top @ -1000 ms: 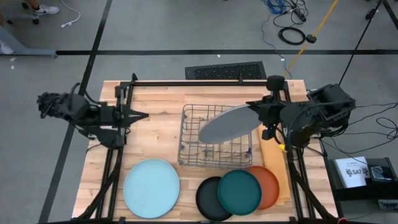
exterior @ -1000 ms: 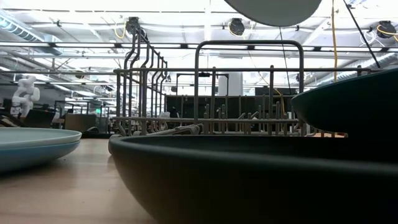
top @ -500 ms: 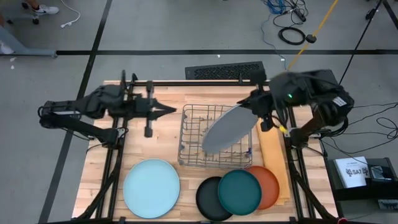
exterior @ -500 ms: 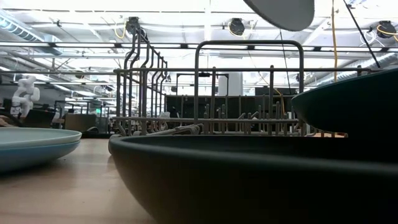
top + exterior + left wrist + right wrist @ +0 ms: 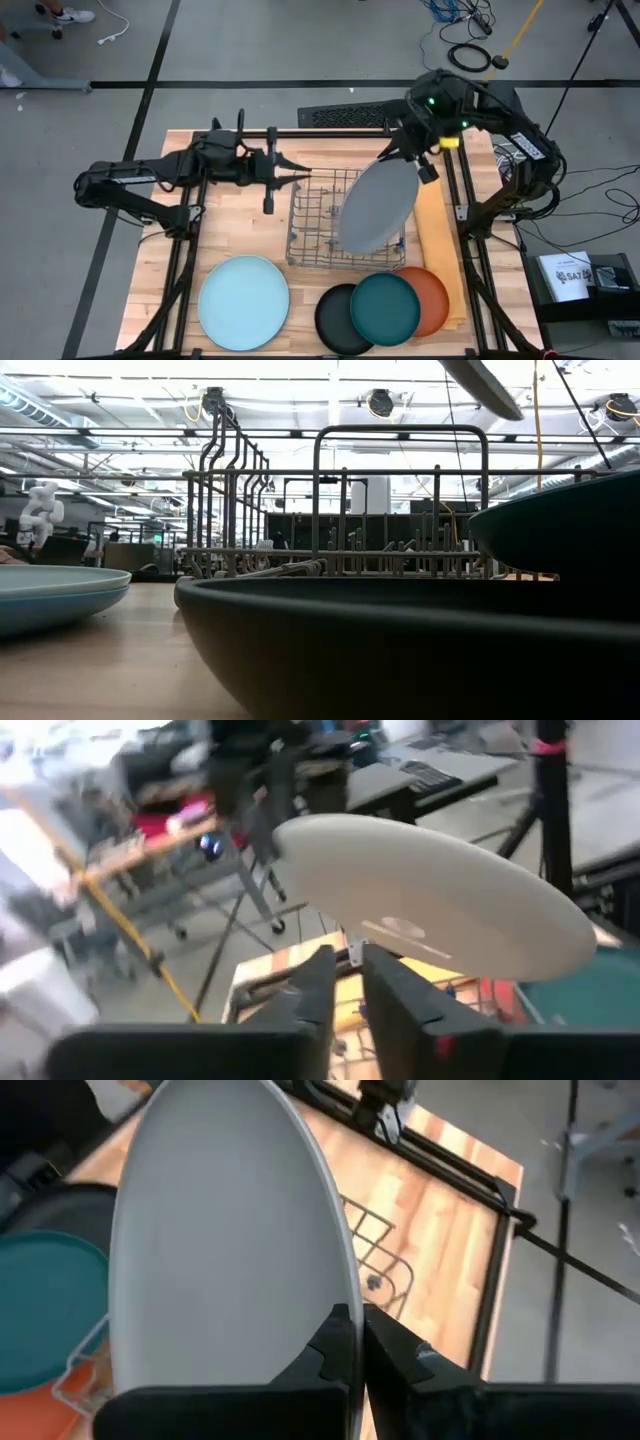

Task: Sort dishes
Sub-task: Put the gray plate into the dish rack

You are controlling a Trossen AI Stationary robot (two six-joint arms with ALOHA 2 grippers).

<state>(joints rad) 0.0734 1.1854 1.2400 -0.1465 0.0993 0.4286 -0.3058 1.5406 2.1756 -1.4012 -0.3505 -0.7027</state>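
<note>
The grey plate (image 5: 377, 207) is held by its rim, clamped in the right gripper (image 5: 417, 158), tilted above the wire rack (image 5: 312, 235) at the table's (image 5: 235, 225) middle. A slip from that thin edge grip, or a strike on the rack's tines, is judged possible. The left gripper (image 5: 298, 178), fingers nearly together, hovers near the rack's far-left corner. No writing is readable.

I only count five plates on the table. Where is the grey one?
In the high view the grey plate hangs tilted over the right half of the wire rack, pinched at its rim by the right gripper.
</note>
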